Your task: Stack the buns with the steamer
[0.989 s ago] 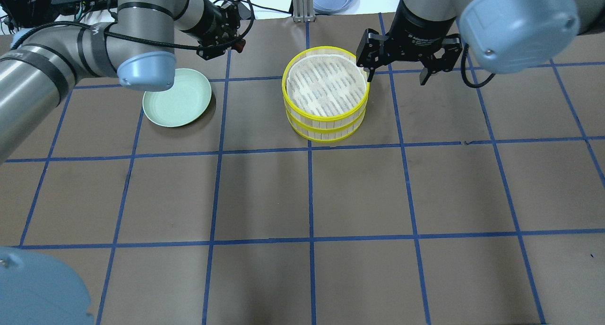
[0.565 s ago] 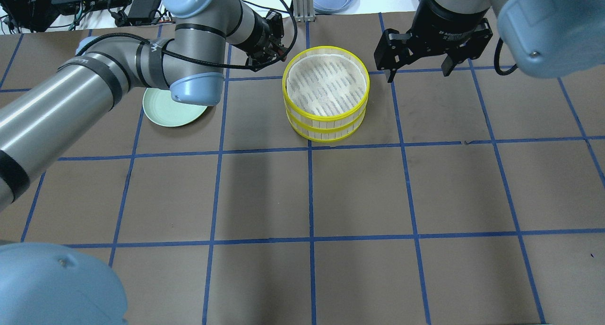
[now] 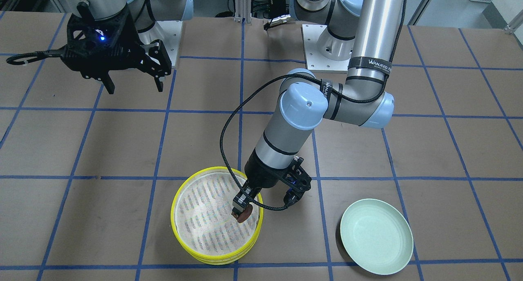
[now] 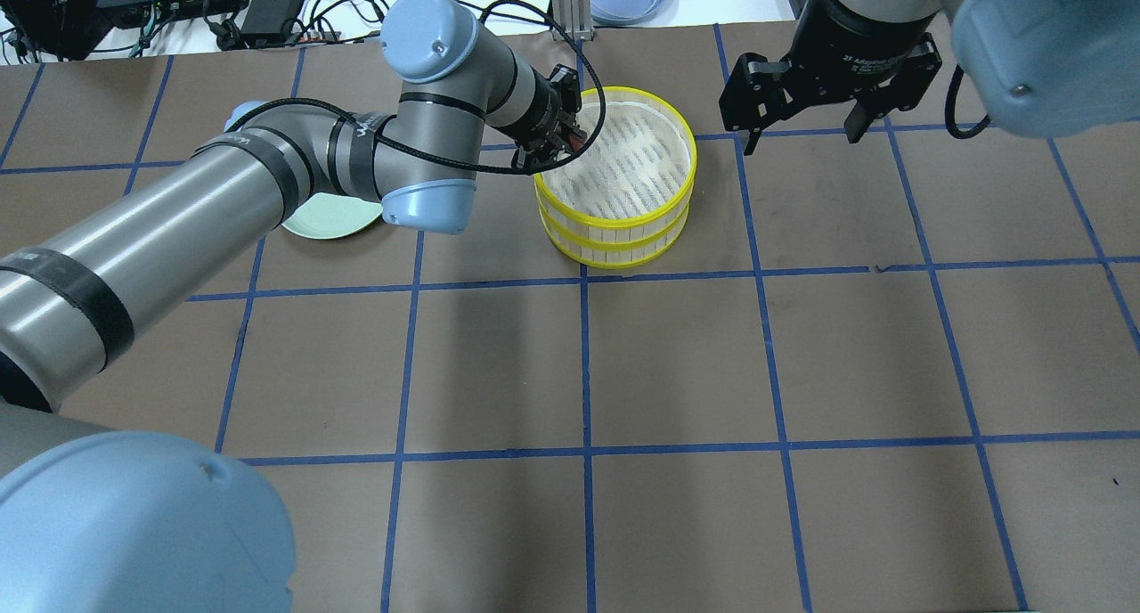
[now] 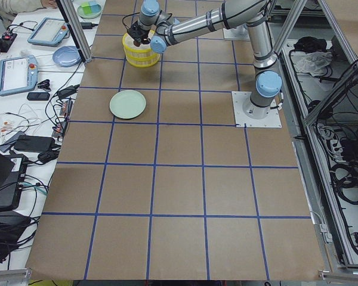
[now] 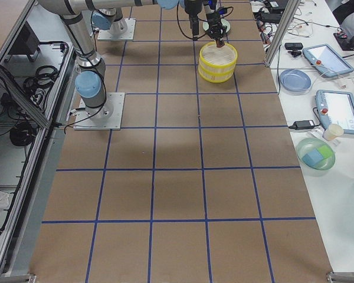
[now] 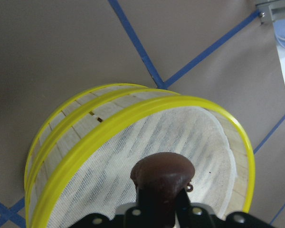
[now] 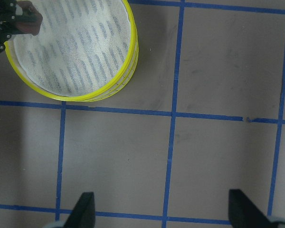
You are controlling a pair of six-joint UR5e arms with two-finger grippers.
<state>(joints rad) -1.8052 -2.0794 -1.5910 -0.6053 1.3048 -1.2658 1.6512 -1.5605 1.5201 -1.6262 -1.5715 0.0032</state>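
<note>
Item: glossy reddish-brown oblong bun (image 7: 162, 173), pinched between the closed fingers of the left end effector (image 3: 244, 212), hanging just inside the 10 o'clock rim (overhead view) of the two stacked yellow-rimmed, mesh-lined round steamer tiers (image 4: 632, 167) on the tabletop. Right end effector (image 3: 135, 87): spread wide, empty, at 2 o'clock. Handling advice: carry toward centre, lower to the mesh, then release.

Two steamer tiers (image 4: 614, 232) stand on the one worktop (image 4: 712, 363), stacked one on the other. One brown bun (image 3: 245, 218) is in view. There is one pale green plate (image 3: 378, 236). Two arms reach over the worktop, each with one gripper: the left gripper (image 3: 244, 214) and the right gripper (image 3: 134, 86), which makes two grippers in all
</note>
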